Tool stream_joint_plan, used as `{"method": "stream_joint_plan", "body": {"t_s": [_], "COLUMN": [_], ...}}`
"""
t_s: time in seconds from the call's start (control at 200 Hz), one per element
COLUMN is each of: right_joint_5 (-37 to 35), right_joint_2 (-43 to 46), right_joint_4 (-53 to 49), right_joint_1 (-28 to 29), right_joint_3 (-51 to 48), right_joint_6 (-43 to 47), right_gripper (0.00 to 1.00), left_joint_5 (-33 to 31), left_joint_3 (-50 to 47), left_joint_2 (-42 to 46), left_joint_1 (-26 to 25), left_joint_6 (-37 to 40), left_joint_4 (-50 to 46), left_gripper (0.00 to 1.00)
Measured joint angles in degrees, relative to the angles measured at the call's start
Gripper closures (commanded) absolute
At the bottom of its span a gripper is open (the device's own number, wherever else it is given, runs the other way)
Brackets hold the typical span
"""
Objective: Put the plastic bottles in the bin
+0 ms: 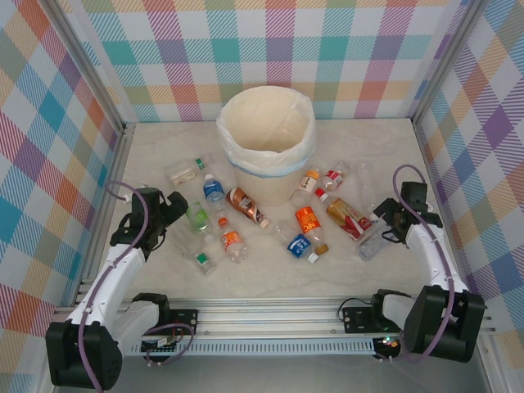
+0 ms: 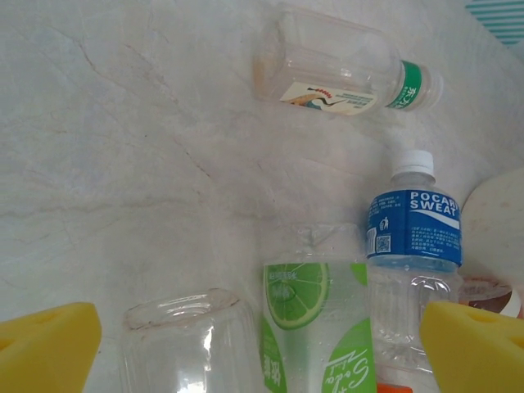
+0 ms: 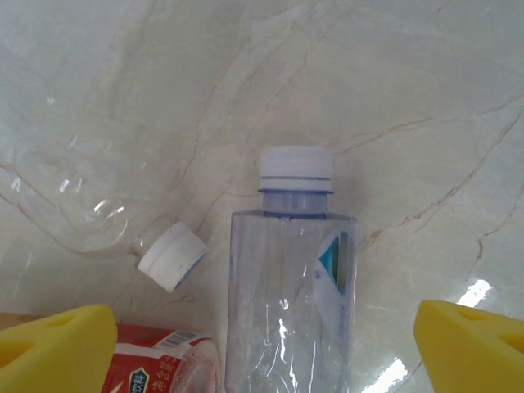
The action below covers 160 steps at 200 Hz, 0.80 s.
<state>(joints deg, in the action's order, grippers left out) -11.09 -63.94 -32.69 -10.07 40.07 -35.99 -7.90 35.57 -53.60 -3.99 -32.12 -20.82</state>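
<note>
1. Right wrist view: right gripper (image 3: 266, 348) is released, its yellow pads (image 3: 57, 344) wide apart and touching nothing.
2. Between them lies a clear white-capped bottle (image 3: 291, 278), with a gap on each side and its cap pointing away from the wrist.
3. Just beside one pad are a red-labelled bottle (image 3: 164, 360) and the cap of a second clear bottle (image 3: 82, 213).
4. Left gripper (image 2: 262, 352) is also released. It straddles the end of a clear unlabelled bottle (image 2: 188, 344) and a lime-labelled bottle (image 2: 315, 327).
5. A Pocari Sweat bottle (image 2: 413, 246) lies near the other pad, and a green-capped bottle (image 2: 344, 74) lies farther off.
6. The bin (image 1: 274, 184) stands at the table's (image 1: 385, 270) far middle, with the bottles strewn on the marble-patterned top in front of it.
7. Risk, right: a closing pad may snag the red-labelled neighbour and skew the grip. The thin, slick wall may also buckle or squirt out.
8. Risk, left: two bottles share the gap, so closing could pinch both or neither securely.
</note>
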Motion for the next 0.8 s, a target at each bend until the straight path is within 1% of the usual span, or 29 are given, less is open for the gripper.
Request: {"method": "stream_joint_plan", "body": {"t_s": [0.18, 0.255, 0.415, 0.595, 0.7, 0.8], "right_joint_5": [1.57, 1.53, 1.77, 2.86, 3.13, 2.84], "right_joint_2": [-3.72, -4.63, -6.03, -9.03, -9.35, -7.04], "right_joint_4": [0.52, 0.7, 2.29, 4.2, 5.07, 6.16], "right_joint_1": [0.0, 0.0, -0.98, -1.6, -1.6, -1.6], "right_joint_3": [-1.75, -3.08, -4.52, -5.49, -7.23, -8.74], "right_joint_6": [-0.28, -1.14, -2.67, -4.52, -5.77, -7.1], "right_gripper": [0.15, 0.19, 0.2, 0.24, 0.3, 0.37], "left_joint_5": [-0.31, -0.26, -0.11, -0.07, 0.28, 0.63], "left_joint_3": [0.39, 0.39, 0.39, 0.39, 0.39, 0.39], "left_joint_2": [0.0, 0.0, 0.0, 0.0, -0.13, -0.5], "left_joint_1": [0.04, 0.07, 0.15, 0.33, 0.37, 0.37], "left_joint_6": [0.2, 0.17, 0.17, 0.17, 0.17, 0.15], "left_joint_4": [-1.99, -2.12, -3.26, -4.42, -4.61, -4.61], "left_gripper": [0.0, 0.0, 0.0, 0.0, 0.0, 0.0]}}
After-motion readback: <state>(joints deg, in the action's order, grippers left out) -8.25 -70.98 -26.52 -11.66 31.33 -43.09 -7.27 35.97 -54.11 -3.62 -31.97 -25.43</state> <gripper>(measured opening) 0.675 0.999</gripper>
